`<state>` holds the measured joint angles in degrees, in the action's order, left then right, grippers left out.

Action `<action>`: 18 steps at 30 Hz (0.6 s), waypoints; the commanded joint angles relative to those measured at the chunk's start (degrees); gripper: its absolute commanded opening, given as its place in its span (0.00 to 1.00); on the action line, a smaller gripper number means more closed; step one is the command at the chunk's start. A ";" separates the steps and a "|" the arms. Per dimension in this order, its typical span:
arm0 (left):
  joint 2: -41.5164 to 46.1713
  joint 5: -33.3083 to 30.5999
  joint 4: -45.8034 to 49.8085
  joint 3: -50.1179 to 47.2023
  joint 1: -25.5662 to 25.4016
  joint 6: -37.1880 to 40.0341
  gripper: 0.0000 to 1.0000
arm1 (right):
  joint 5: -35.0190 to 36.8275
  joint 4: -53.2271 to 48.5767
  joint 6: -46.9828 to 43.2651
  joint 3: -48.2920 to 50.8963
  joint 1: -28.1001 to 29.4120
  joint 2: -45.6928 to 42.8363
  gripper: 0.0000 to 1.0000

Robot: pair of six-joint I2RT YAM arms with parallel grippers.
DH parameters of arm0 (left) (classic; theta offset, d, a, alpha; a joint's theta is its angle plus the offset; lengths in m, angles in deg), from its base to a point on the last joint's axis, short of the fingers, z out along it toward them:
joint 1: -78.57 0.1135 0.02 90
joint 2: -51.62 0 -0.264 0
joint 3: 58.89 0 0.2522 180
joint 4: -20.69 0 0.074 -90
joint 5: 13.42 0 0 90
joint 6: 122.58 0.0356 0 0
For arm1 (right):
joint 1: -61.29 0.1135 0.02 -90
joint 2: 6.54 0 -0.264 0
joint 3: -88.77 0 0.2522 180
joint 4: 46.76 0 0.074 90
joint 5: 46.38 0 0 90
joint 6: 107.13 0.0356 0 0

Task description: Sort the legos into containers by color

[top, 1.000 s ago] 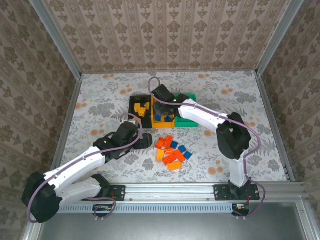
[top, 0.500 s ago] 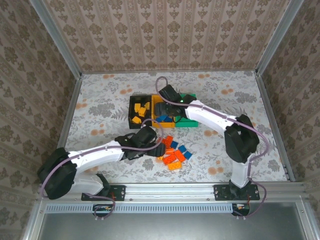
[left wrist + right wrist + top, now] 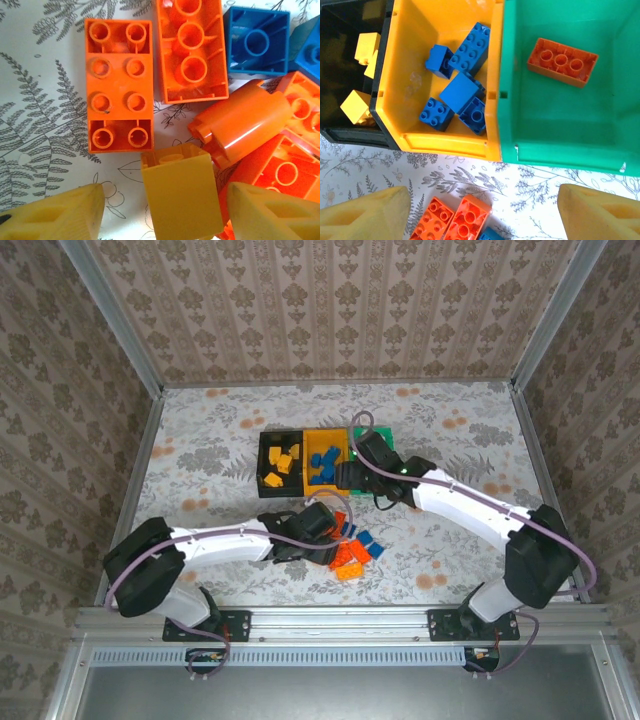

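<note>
Target is the yellow brick (image 3: 180,192), at the left edge of the pile (image 3: 348,545) on the counter (image 3: 200,440), just in front of the bins. The left gripper (image 3: 164,200) is down over it. The jaws straddle it with a gap on each side and no contact, so it is not held.

Neighbours are tight. A red-orange round piece (image 3: 245,120) looks to be touching the yellow brick's right corner, with more red-orange bricks under the right-hand finger. A studded red-orange brick (image 3: 119,85) and an upturned one (image 3: 192,50) lie just beyond, and an upturned blue brick (image 3: 257,42) is further out.

Bins:
- The black bin (image 3: 355,135) holds yellow bricks (image 3: 356,106).
- The yellow-orange bin (image 3: 445,142) holds blue bricks (image 3: 460,92).
- The green bin (image 3: 560,115) holds one red-orange brick (image 3: 562,62).

The right gripper (image 3: 482,215) hovers at the bins' near edge. Its jaws are wide with nothing between them.

Risks as I see them:
- The right-hand finger may land on or catch the red-orange pieces. That gives a skewed pinch, or a neighbour gets dragged or lifted along.
- The yellow brick presents smooth faces and sits off-centre in the gap. One finger would touch first, so the brick may slide or twist out.
- Colour trap: yellow belongs in the black bin, not the yellow-orange one.
- Both arms are working close in front of the bins, so the carry path needs clearance from the right arm.
</note>
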<state>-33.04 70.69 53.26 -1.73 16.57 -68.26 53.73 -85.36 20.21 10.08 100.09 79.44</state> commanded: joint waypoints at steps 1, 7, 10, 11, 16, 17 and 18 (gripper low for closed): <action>-1.90 -1.39 1.34 1.87 -0.50 0.92 0.62 | 2.14 1.05 1.91 1.76 -0.38 -3.38 0.78; -2.92 -2.32 1.45 2.28 -0.54 0.79 0.45 | 2.71 0.77 2.12 3.82 -0.49 -7.20 0.79; -2.45 -2.11 1.80 2.25 -0.63 0.54 0.37 | 2.99 0.66 2.20 4.32 -0.57 -8.64 0.79; -2.06 -2.11 2.08 2.22 -0.67 0.36 0.34 | 3.17 0.47 2.29 4.45 -0.57 -9.07 0.79; 4.55 -4.56 5.80 1.00 -0.67 -1.71 0.28 | 3.20 0.58 2.45 5.24 -0.75 -10.27 0.79; 6.98 -5.60 6.94 0.83 -0.46 -2.12 0.28 | 3.07 0.66 2.52 5.53 -0.75 -10.56 0.79; 9.38 -6.61 8.17 0.85 0.07 -2.22 0.28 | 3.07 0.68 2.55 5.88 -0.75 -10.66 0.79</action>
<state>-30.09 67.72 56.93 -0.81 16.31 -68.83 55.50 -84.80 22.09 14.69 99.77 70.24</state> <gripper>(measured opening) 0.312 0.787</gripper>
